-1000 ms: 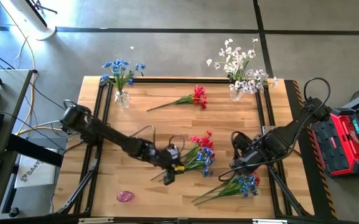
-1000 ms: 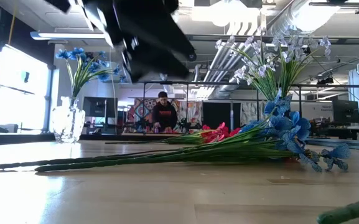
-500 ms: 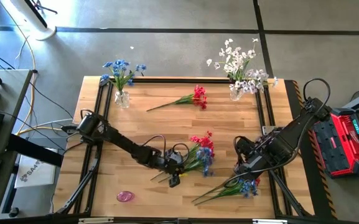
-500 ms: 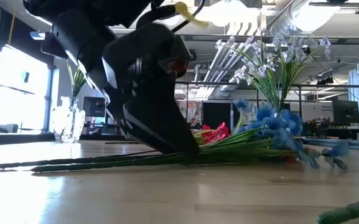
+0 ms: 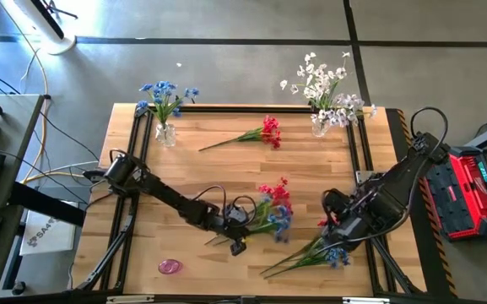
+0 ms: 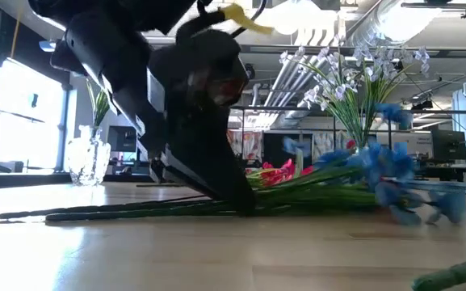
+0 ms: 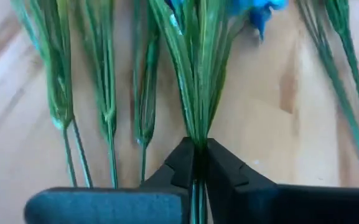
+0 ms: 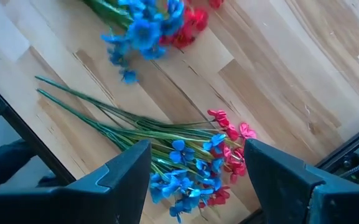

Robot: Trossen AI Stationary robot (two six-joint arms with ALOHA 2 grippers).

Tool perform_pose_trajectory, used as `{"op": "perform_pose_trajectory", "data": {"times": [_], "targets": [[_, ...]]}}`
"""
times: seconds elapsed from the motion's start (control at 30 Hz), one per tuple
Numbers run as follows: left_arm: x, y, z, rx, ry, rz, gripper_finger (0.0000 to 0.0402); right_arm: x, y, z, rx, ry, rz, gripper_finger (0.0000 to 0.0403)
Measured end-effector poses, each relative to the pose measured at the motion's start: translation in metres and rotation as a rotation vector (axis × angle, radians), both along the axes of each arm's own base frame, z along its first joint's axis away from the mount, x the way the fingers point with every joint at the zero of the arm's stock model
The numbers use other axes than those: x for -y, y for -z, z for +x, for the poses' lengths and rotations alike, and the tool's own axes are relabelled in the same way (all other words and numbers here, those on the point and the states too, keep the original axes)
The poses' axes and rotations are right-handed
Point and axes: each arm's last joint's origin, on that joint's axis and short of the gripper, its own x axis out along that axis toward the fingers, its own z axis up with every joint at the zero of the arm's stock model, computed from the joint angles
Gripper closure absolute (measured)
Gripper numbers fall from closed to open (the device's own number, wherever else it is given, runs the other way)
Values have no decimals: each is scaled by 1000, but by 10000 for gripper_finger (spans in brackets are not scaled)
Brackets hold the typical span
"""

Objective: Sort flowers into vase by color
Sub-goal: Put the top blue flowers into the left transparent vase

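Flowers: three loose lots lie on the table. A red spray lies between the blue vase and the white vase. A mixed red-and-blue bunch lies mid-table, well in front of the white vase. A second mixed bunch lies nearer the front edge, on the white vase's side.

Left gripper: fingers together, clamped on the stem of a blue spray in the mid-table bunch, around the middle of its length. In the low view the stems rest on the wood and the blue heads are blurred, so the spray looks to be in motion.

Right gripper: fingers apart, hovering over the front bunch, holding nothing.

Step in hand, as I judge it: pulling one blue spray out of the mid-table bunch.

Next move calls for lifting it clear of the neighbouring stems, tipping it upright, then carrying the cut end to the blue vase. Its mouth is narrow and already holds stems.
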Motion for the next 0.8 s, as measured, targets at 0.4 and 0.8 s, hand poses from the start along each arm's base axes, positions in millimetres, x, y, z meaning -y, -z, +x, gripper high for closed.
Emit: {"op": "perform_pose_trajectory", "data": {"times": [0.4,0.8], "targets": [[1,-104,3,280,30,-25,399,-25,-13,20,443,-18,27,158],[-53,-184,-24,452,-205,144,401,-25,-40,25,702,-38,-178,158]]}}
